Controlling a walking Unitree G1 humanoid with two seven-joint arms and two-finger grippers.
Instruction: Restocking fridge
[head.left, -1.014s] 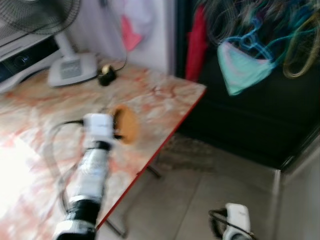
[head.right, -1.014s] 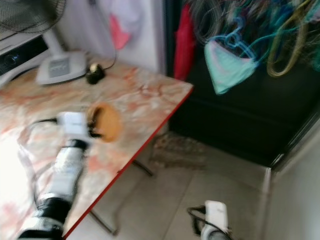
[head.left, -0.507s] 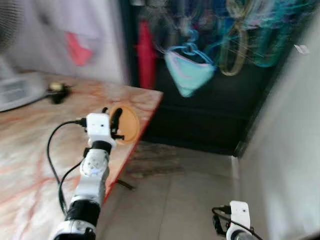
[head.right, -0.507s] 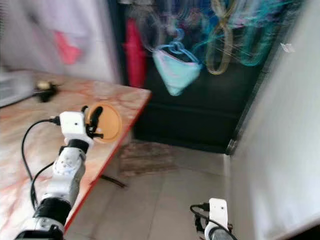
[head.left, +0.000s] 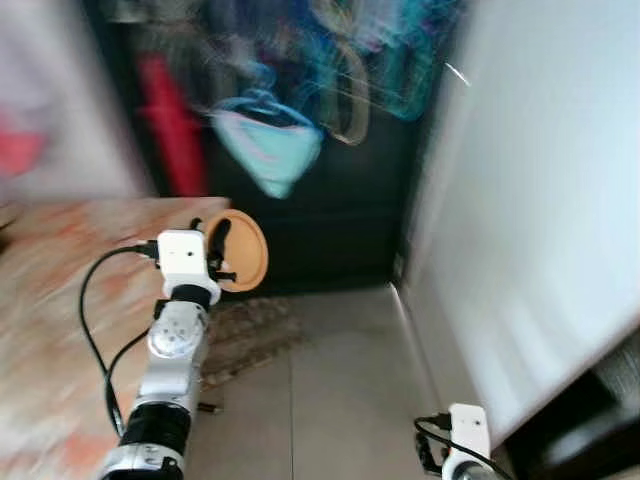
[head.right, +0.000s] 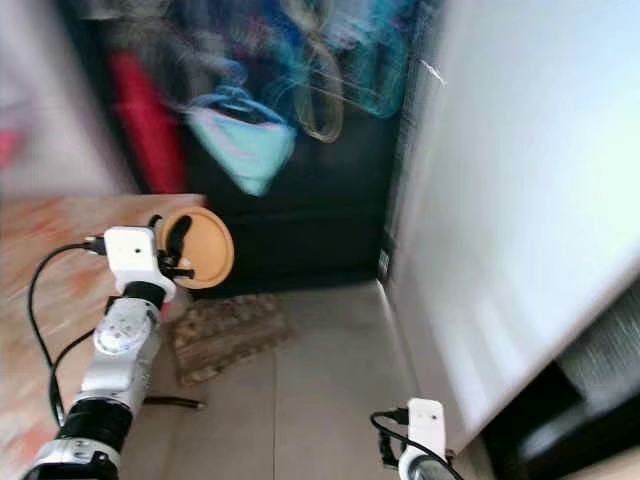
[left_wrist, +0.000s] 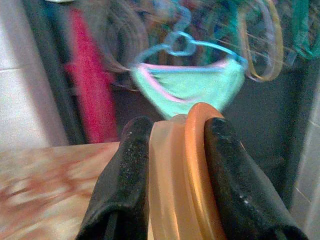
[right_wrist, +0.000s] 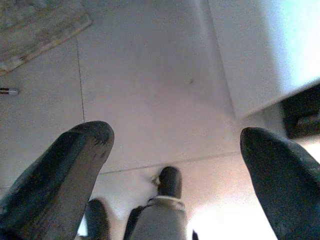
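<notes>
My left gripper (head.left: 222, 250) is raised in front of me and shut on a round orange container (head.left: 243, 252), held on edge. In the left wrist view the two black fingers (left_wrist: 131, 165) squeeze its orange and translucent rims (left_wrist: 182, 170). Low on the right hangs my right gripper (right_wrist: 175, 130), open with nothing between its fingers, above the tiled floor (right_wrist: 150, 75); its white wrist (head.left: 465, 430) shows in the left eye view. A tall white panel (head.left: 540, 200), perhaps the fridge, stands at the right.
A marble-patterned table (head.left: 60, 280) lies to my left, blurred. Behind the container is a dark opening hung with plastic hangers, a teal garment (head.left: 265, 150) and a red cloth (head.left: 170, 120). A patterned mat (head.left: 250, 325) lies on the floor.
The camera has swung right: the table has slid to the left and the white panel has come in on the right. My left gripper still holds the orange container.
</notes>
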